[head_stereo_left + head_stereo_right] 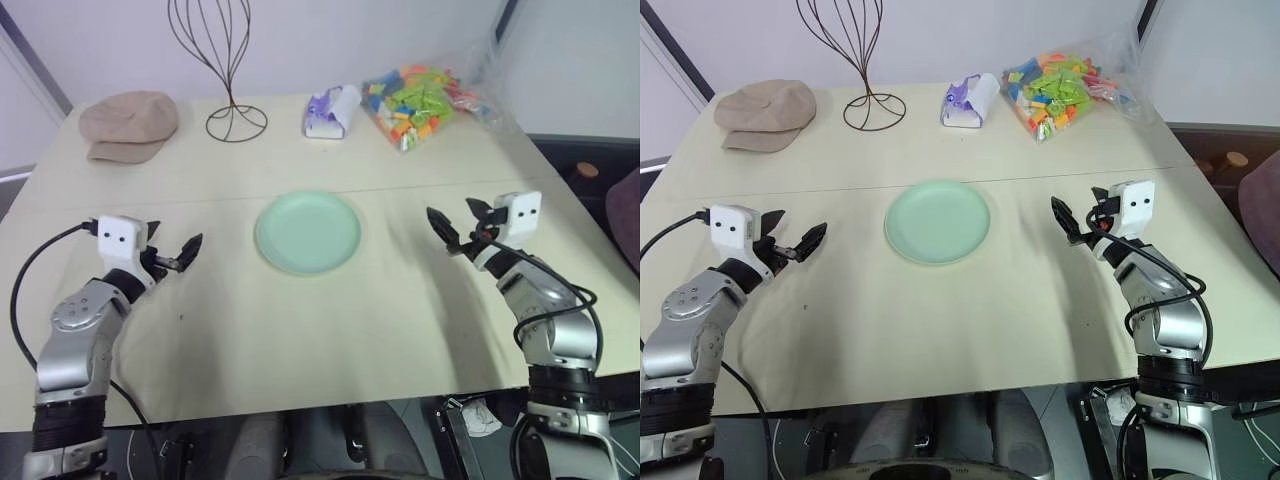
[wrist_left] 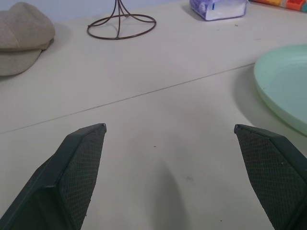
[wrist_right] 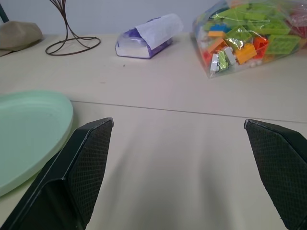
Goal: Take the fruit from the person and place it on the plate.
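Plate (image 1: 308, 232) lies between left claw (image 1: 172, 250) and right claw (image 1: 460, 226).

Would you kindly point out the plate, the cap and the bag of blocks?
plate (image 1: 308, 232): left eye view, bare centre.
cap (image 1: 128, 122): left eye view, crown.
bag of blocks (image 1: 420, 103): left eye view, middle of the bag.

Bright, even, diffuse light falls on the table (image 1: 300, 330). Shadows are soft: a faint one beside the plate (image 1: 308, 232), dim smudges under each arm. No glare. Wrist views blur slightly at the near fingers (image 2: 76, 177).
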Action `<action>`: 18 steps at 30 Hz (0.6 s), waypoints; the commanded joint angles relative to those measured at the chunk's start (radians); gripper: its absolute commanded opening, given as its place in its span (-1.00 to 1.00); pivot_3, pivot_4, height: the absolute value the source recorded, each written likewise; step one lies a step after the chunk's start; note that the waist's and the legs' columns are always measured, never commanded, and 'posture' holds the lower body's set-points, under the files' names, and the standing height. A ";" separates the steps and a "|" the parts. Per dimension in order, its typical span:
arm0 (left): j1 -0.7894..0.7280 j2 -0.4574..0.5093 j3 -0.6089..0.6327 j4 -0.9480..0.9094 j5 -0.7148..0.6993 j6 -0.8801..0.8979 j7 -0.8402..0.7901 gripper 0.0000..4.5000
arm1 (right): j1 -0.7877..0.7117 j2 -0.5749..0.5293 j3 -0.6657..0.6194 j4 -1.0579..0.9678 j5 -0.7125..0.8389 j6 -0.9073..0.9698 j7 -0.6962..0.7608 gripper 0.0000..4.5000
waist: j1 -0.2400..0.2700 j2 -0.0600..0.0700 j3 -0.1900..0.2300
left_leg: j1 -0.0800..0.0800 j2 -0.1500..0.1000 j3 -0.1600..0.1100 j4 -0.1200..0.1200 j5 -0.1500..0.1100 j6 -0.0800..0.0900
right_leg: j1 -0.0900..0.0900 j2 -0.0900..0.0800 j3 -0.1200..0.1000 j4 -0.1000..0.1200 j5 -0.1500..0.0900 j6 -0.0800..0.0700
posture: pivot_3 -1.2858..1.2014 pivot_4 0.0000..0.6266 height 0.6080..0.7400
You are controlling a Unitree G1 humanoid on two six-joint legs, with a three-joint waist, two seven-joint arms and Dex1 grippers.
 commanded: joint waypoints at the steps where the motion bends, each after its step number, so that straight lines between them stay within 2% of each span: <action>1: -0.009 0.003 0.030 -0.020 -0.020 -0.010 -0.002 1.00 | -0.014 -0.008 -0.009 -0.018 -0.001 -0.020 0.002 0.99 | 0.000 0.000 0.000 | 0.000 0.000 0.000 0.000 0.000 0.000 | 0.000 0.000 0.000 0.000 0.000 0.000 | 0.03 -0.52 1.00; 18: -0.004 0.010 0.036 -0.007 0.008 -0.050 0.017 1.00 | -0.006 -0.006 -0.007 -0.013 -0.002 -0.024 0.010 0.99 | 0.000 0.000 0.000 | 0.000 0.000 0.000 0.000 0.000 0.000 | 0.000 0.000 0.000 0.000 0.000 0.000 | 0.03 -0.52 1.00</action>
